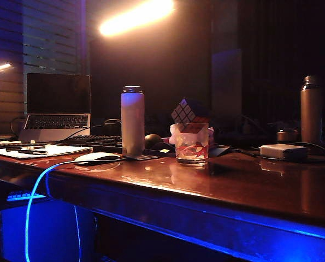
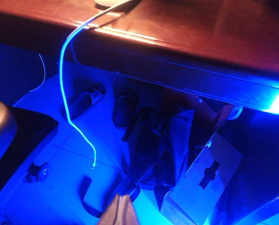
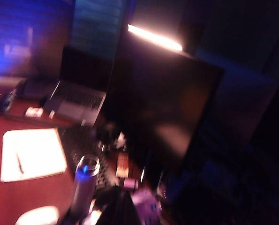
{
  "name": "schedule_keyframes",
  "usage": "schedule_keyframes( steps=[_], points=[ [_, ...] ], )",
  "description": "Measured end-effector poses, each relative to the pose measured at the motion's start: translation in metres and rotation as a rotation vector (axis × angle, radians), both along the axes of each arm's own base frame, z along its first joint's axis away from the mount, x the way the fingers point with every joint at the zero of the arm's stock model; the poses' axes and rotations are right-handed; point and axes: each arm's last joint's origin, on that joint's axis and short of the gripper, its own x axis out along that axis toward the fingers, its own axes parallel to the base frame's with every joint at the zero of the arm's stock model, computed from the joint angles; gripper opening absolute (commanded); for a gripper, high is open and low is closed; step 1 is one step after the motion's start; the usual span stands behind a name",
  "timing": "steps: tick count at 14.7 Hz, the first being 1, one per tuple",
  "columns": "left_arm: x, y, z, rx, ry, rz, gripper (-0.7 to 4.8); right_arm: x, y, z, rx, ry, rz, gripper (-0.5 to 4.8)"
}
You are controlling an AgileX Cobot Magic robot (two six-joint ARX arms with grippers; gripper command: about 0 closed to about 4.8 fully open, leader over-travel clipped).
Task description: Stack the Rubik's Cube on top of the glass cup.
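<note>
On the desk (image 1: 217,180), roughly mid-scene in the exterior view, the cube (image 1: 183,112) is already sitting on the cup (image 1: 191,143), tipped so one corner points up rather than lying flat on the rim. So I'd say the stacking step is basically done and we're in the pull-away phase. The next move mostly calls for keeping both arms clear of the cup so nothing bumps that wobbly-looking cube; if it needs to sit square, that'd mean a careful re-grab.

Neither arm shows up in the exterior view. The right wrist view is blurry and looks across the desk at the bottle (image 3: 84,186), the laptop (image 3: 78,96) and a white sheet (image 3: 31,153). I can't make out the right fingers in it, but they're clenched shut with nothing in them, since the cube is on the cup.

The left wrist view looks past the desk edge at the floor (image 2: 50,197) and a glowing cable (image 2: 66,93). Something pale pokes in at the frame edge, maybe a fingertip, but I can't tell if the left fingers are released or clenched.
</note>
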Motion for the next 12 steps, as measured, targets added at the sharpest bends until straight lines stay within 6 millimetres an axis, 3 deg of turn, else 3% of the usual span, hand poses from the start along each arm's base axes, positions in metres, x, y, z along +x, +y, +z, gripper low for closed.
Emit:
schedule_keyframes(
  steps=[2, 4, 7, 9, 12],
  points=[
    [0.0, 0.0, 0.0, 0.0, 0.0, 0.0, -0.02, 0.012, 0.005, -0.061, 0.031, -0.053, -0.032, 0.0],
    [0.0, 0.0, 0.0, 0.0, 0.0, 0.0, -0.02, 0.023, -0.001, -0.144, -0.039, 0.025, -0.112, -0.01],
    [0.0, 0.0, 0.0, 0.0, 0.0, 0.0, -0.02, 0.006, -0.029, -0.243, -0.023, 0.111, -0.211, -0.01],
    [0.0, 0.0, 0.0, 0.0, 0.0, 0.0, -0.02, -0.014, -0.044, -0.295, 0.053, 0.153, -0.228, -0.01],
    [0.0, 0.0, 0.0, 0.0, 0.0, 0.0, -0.02, -0.034, -0.062, -0.341, 0.17, 0.049, -0.285, -0.01]
  ],
)
